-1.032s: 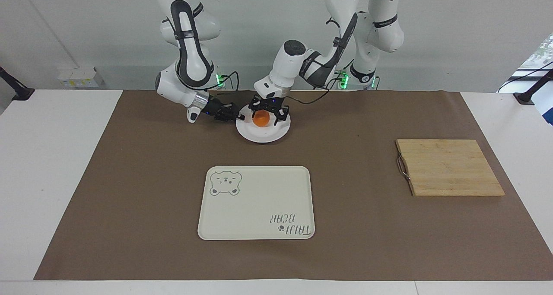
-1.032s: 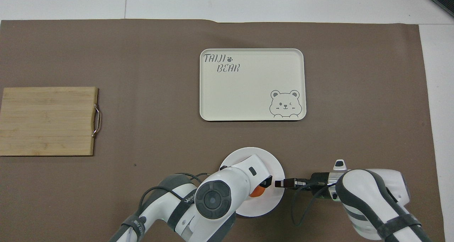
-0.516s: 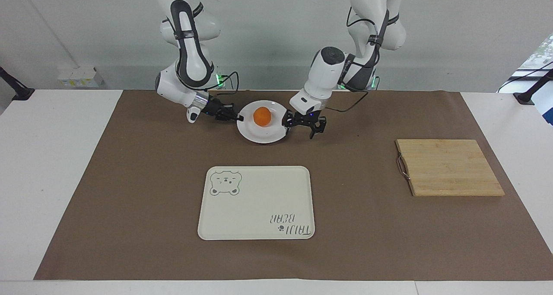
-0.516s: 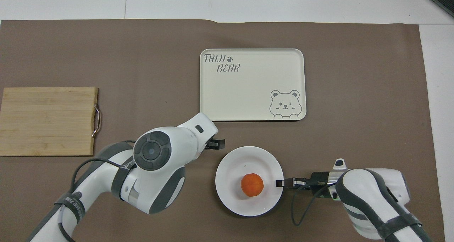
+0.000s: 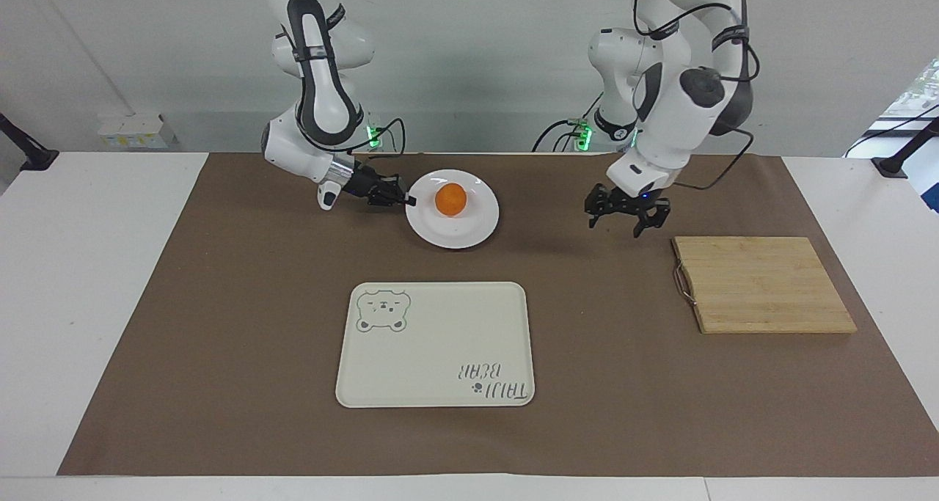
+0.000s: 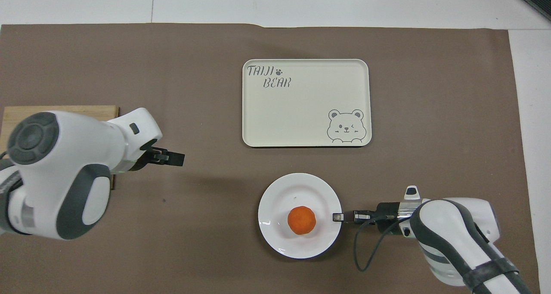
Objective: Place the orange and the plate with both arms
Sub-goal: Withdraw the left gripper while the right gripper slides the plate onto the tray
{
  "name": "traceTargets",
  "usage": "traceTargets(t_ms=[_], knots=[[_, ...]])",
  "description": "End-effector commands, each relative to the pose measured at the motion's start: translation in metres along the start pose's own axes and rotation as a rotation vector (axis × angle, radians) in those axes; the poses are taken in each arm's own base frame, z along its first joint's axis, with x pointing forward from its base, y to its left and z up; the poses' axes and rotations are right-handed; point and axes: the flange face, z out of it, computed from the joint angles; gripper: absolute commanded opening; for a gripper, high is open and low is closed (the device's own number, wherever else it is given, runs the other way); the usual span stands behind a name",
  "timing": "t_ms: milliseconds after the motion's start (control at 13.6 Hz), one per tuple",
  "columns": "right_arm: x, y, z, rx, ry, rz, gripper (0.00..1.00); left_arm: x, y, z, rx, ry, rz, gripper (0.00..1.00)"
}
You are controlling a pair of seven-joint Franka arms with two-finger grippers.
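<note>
Overhead view, against a second ago: the left gripper (image 6: pixel 174 158), which then covered the orange (image 6: pixel 301 220), has swung off toward the left arm's end of the table and now hangs over bare brown mat (image 6: pixel 206 225) beside the bamboo cutting board (image 6: pixel 103 109), fingers spread wide and holding nothing. Seen from across the table, it (image 5: pixel 622 221) is raised clear of the mat, just short of the board (image 5: pixel 763 284). The orange (image 5: pixel 450 199) now lies uncovered at the middle of the white plate (image 5: pixel 469 231), and the plate (image 6: pixel 275 199) has slid a little toward the tray.

The right gripper (image 6: pixel 338 217) is still at the plate's rim at 3 o'clock from the orange in the overhead picture, its fingertips clenched on that rim; from across the table it (image 5: pixel 408 200) sits at the rim's 9 o'clock.

Count: one orange, one plate, one cream bear tray (image 6: pixel 305 102) at the plate's 12 o'clock overhead and farther from the robots, one cutting board, two arms.
</note>
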Motion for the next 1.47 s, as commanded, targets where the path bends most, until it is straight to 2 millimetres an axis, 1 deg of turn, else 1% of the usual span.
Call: traceTargets(t_ms=[0,74,147,295,369,516,590,737,811,885,1032,1180,1253,1327,1401], knots=[[0.016,-0.026,-0.009,0.046,0.029,-0.025,0.0,0.008,-0.027,-0.068,0.01,-0.028,0.002,1.0],[0.021,-0.033,-0.012,0.05,0.04,-0.035,0.0,0.014,-0.036,-0.09,0.009,-0.029,-0.011,1.0],[0.028,-0.042,-0.018,0.056,0.054,-0.042,0.0,0.019,-0.039,-0.11,0.01,-0.019,-0.016,1.0],[0.044,-0.068,-0.031,0.078,0.083,-0.061,0.0,0.029,-0.039,-0.154,0.086,0.021,0.014,1.0],[0.054,-0.08,-0.038,0.094,0.089,-0.064,0.0,0.035,-0.04,-0.172,0.118,0.02,0.02,1.0],[0.075,-0.096,-0.048,0.116,0.103,-0.037,0.0,0.05,-0.042,-0.19,0.116,-0.009,0.019,1.0],[0.087,-0.1,-0.053,0.124,0.11,-0.024,0.0,0.054,-0.041,-0.195,0.115,-0.012,0.019,1.0],[0.114,-0.113,-0.058,0.134,0.127,0.006,0.0,0.054,-0.041,-0.196,0.118,-0.012,0.019,1.0],[0.129,-0.12,-0.064,0.14,0.142,0.016,0.0,0.054,-0.041,-0.198,0.119,0.0,0.019,1.0],[0.146,-0.127,-0.071,0.153,0.141,0.031,0.0,0.051,-0.04,-0.196,0.116,-0.001,0.014,1.0],[0.186,-0.133,-0.091,0.195,0.126,0.071,0.0,0.049,-0.042,-0.196,0.116,-0.004,0.008,1.0],[0.212,-0.123,-0.1,0.206,0.148,0.079,0.0,0.047,-0.052,-0.196,0.115,-0.01,-0.011,1.0],[0.231,-0.109,-0.102,0.208,0.162,0.094,0.0,0.042,-0.052,-0.195,0.115,-0.027,-0.012,1.0],[0.246,-0.105,-0.1,0.205,0.168,0.087,0.0,0.041,-0.052,-0.195,0.117,-0.032,-0.011,1.0],[0.258,-0.096,-0.09,0.201,0.162,0.092,0.0,0.04,-0.052,-0.194,0.117,-0.035,-0.013,1.0]])
